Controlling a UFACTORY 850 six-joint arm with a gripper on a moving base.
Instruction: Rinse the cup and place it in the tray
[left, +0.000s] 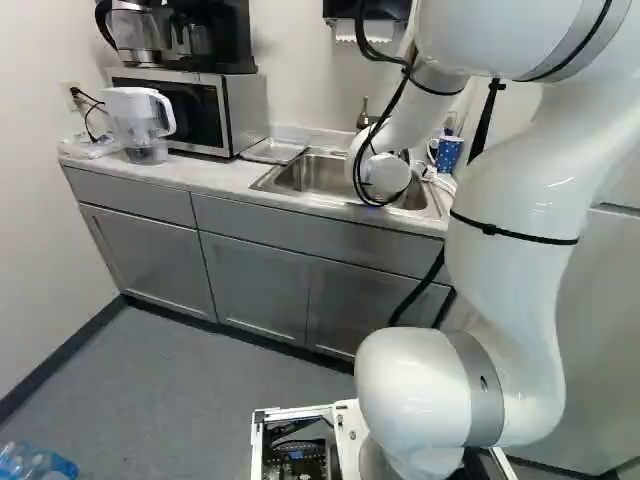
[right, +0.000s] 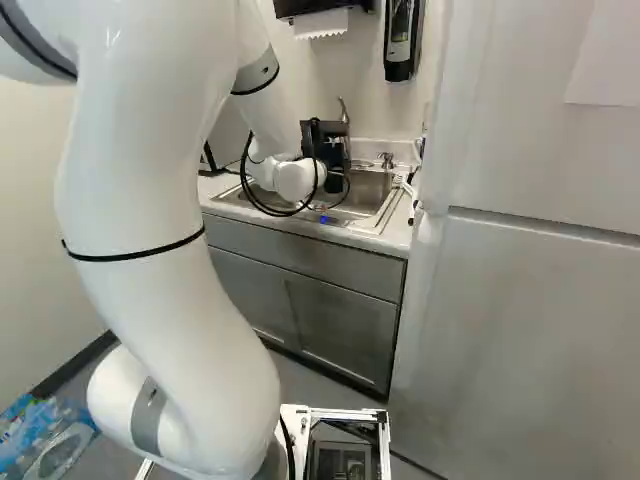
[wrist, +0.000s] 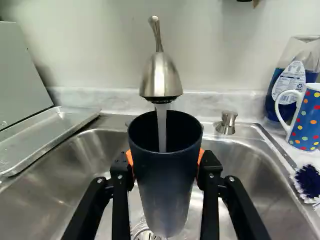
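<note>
Gripper (right: 322, 140) being occupied by dark cup (wrist: 165, 190), squeezed from two sides by orange pads (wrist: 130, 157). Cup being held over sink (wrist: 95, 155), open end up, under faucet (wrist: 161, 77); water (wrist: 161, 130) being poured into it (one narrow stream). Shallow tray (wrist: 50, 135) being supported by counter (left: 215, 178) beside sink, across from spotted mug (wrist: 306, 120) and brush (wrist: 308, 182).

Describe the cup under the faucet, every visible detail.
The cup is tall, plain, dark blue-grey, tapering toward its base, no handle in sight; plastic or coated metal, hard to say. It looks roughly upright, mouth up, over the sink. The tool grips it between orange pads, and water from the faucet runs into it.
</note>
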